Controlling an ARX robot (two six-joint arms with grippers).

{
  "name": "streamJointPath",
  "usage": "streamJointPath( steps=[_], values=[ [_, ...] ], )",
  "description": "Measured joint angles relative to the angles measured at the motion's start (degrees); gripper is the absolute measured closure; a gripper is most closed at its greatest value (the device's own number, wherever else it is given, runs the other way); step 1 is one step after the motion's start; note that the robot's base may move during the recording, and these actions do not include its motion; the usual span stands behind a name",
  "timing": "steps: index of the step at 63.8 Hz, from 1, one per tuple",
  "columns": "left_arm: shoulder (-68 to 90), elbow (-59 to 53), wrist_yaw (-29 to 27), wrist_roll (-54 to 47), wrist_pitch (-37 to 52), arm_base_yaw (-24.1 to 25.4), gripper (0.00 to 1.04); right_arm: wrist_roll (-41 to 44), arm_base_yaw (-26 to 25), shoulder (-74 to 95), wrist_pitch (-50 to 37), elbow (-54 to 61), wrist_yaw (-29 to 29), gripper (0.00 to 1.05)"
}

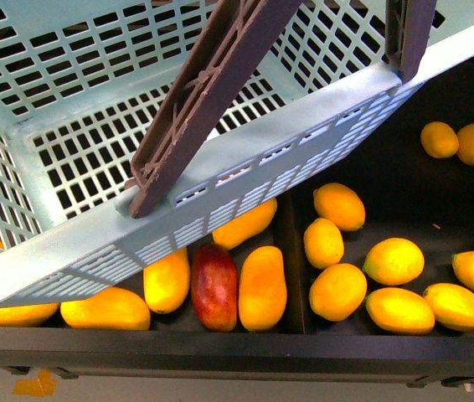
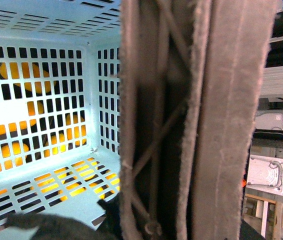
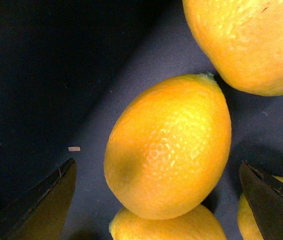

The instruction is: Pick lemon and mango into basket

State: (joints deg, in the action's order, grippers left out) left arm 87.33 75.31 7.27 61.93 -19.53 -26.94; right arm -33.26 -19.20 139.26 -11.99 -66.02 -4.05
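R gripper (image 3: pixel 156 164): wide open, nothing held; dark fingertips (image 3: pixel 56 192) stand one each side of a lemon, w/ a gap to it on both sides.
Lemon betw. tips (image 3: pixel 169 145): lies on dark tray (image 3: pixel 131 65) floor, neither tip touching it.
Neighbour lemons: one (image 3: pixel 246 40) just beside its pointed end, one (image 3: pixel 166 226) against its blunt end, one (image 3: pixel 249 222) mostly hidden behind a fingertip.
L gripper (image 2: pixel 154 231): only dark blurred bits at edge of left wrist view, either side of brown handle (image 2: pixel 181 115); can't tell if it's clamped on it.
Basket (image 1: pixel 304 126): light teal, slotted, tilted, fills upper left of front view above tray; yellow fruit shows thru its slots.
Handles: one (image 1: pixel 212 92) slants across the opening, other (image 1: pixel 409 33) at rim further right.
Mangoes (image 1: pixel 262 285): left compartment, partly under basket's near wall; yellow-orange.
Red mango (image 1: pixel 214 287): betw. two yellow ones, just beside both.
Lemons (image 1: pixel 337 291): right compartment, loose cluster; two (image 1: pixel 440 139) sit apart at the back, side by side.
Divider (image 1: pixel 291 251): dark strip betw. compartments.
Match: can't tell which front-view lemon is the one betw. the tips.
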Motion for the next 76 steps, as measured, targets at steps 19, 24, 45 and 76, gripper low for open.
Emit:
streamJointPath(
  steps=[19,24,45,76],
  values=[
    [0.0,0.0,0.0,0.0,0.0,0.0,0.91,-1.0,0.2,6.2,1.2,-6.7,1.5,0.09],
    [0.0,0.0,0.1,0.0,0.0,0.0,0.91,-1.3,0.2,7.0,1.6,-8.1,1.5,0.09],
    [0.0,0.0,0.0,0.0,0.0,0.0,0.91,-0.3,0.7,7.8,1.9,-8.7,0.7,0.38],
    [0.0,0.0,0.0,0.0,0.0,0.0,0.91,2.2,0.9,-17.5,-8.8,11.8,-14.7,0.38]
  ],
)
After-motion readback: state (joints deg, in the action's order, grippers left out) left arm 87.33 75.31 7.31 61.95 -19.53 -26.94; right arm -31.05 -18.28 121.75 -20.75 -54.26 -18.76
